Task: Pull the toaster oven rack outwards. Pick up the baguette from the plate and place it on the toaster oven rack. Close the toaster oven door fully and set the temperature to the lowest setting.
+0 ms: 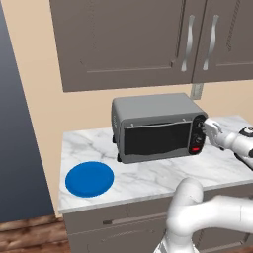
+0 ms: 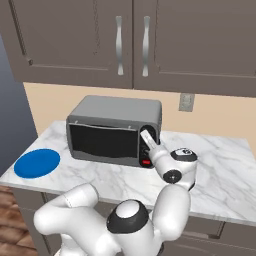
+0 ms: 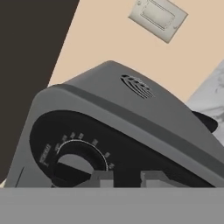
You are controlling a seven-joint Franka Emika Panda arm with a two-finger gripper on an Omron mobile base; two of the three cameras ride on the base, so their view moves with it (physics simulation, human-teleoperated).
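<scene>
Gripper (image 1: pixel 203 127) at toaster oven (image 1: pixel 148 109) knob — door shut.

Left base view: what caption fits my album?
Robot fingers at the toaster oven knobs, door shut, blue plate empty.

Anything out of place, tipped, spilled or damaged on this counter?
Nothing stands out. The toaster oven sits square on the marble counter with its door closed. The blue plate lies flat and bare at the counter's left end. The gripper is at the oven's control panel.
</scene>
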